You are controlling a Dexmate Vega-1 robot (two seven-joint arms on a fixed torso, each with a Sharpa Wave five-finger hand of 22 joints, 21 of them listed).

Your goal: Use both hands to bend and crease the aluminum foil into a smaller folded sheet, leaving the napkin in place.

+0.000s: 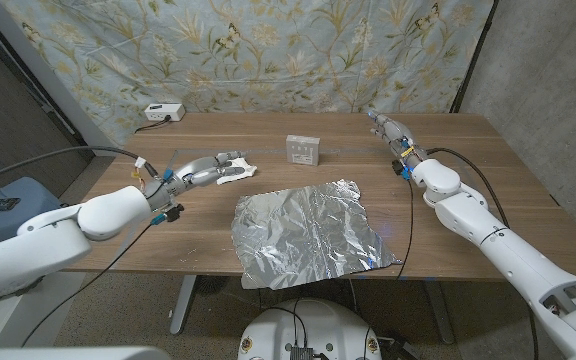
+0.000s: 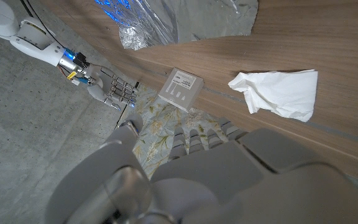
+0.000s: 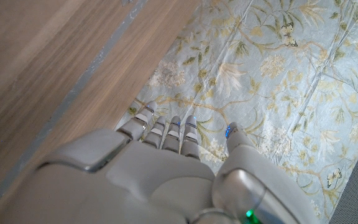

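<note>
The crinkled aluminum foil (image 1: pixel 308 228) lies spread out on the wooden table (image 1: pixel 468 170), near its front edge; one edge of the foil (image 2: pixel 160 22) also shows in the left wrist view. A crumpled white napkin (image 1: pixel 238 172) lies to the back left of it. My left hand (image 1: pixel 206 168) reaches in just beside the napkin (image 2: pixel 278 93), fingers stretched out and holding nothing. My right hand (image 1: pixel 388 128) is up over the table's back right part, far from the foil, fingers straight and empty. The right hand (image 2: pixel 110 92) also appears in the left wrist view, and my own right hand (image 3: pixel 166 155) in its wrist view.
A small grey-white box (image 1: pixel 303 150) stands behind the foil at mid-table, also seen as the box (image 2: pixel 180 88) from the left wrist. A white device (image 1: pixel 161 112) sits at the back left corner. A floral curtain (image 1: pixel 268 50) hangs behind the table.
</note>
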